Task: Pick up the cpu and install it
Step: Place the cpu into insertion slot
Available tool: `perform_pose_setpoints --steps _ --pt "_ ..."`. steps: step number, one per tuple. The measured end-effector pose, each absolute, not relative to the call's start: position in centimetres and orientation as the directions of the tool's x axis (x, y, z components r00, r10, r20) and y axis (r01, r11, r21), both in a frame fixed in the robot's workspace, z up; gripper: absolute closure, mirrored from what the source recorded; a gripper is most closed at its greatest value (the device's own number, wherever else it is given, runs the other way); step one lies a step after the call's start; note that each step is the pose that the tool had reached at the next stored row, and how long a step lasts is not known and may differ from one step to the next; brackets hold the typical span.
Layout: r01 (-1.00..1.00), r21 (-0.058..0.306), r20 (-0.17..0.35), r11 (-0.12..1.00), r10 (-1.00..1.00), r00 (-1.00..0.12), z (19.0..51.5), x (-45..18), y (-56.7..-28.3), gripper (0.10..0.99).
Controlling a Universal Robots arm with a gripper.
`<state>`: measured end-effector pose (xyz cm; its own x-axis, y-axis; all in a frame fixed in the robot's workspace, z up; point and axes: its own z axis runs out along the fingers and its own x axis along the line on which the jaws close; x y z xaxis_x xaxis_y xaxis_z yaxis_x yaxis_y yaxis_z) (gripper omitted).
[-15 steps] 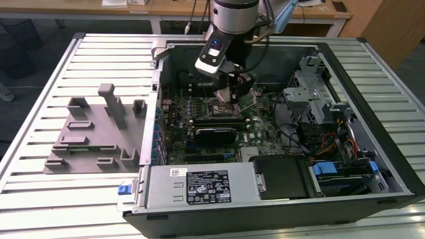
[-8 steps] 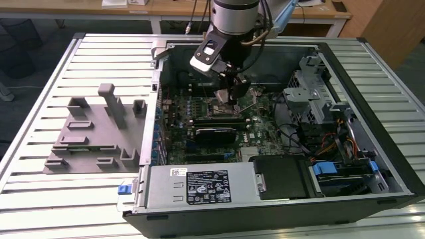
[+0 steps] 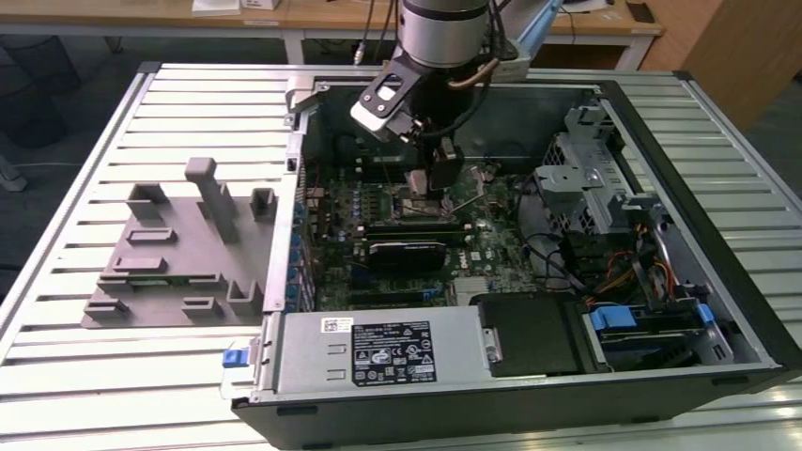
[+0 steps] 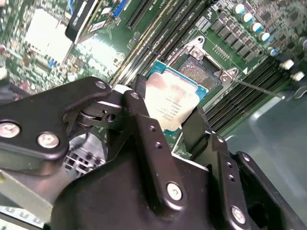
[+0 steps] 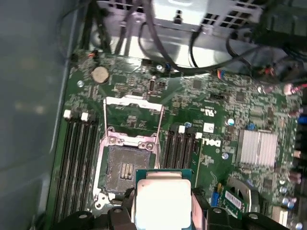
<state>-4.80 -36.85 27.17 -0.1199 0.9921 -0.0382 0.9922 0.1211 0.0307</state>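
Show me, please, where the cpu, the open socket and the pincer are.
cpu (image 4: 173,102): second wrist view, middle of its silver top.
socket (image 5: 125,167): first wrist view, its bare contact field.
pincer (image 3: 433,188): exterior view, midway between its fingertips.

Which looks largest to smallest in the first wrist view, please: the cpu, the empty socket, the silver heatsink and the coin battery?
1. cpu and empty socket: alike; the cpu is nearer the camera, so unranked.
2. silver heatsink
3. coin battery
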Motion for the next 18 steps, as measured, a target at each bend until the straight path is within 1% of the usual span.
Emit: perform_pose_setpoints --steps 11,18 --pt "0.995 0.031 -0.038 0.093 0.995 -0.092 25.7 -4.8 -36.1 0.545" --pt "0.996 0.031 -0.038 0.086 0.996 -0.085 25.5 -4.8 -36.1 0.545"
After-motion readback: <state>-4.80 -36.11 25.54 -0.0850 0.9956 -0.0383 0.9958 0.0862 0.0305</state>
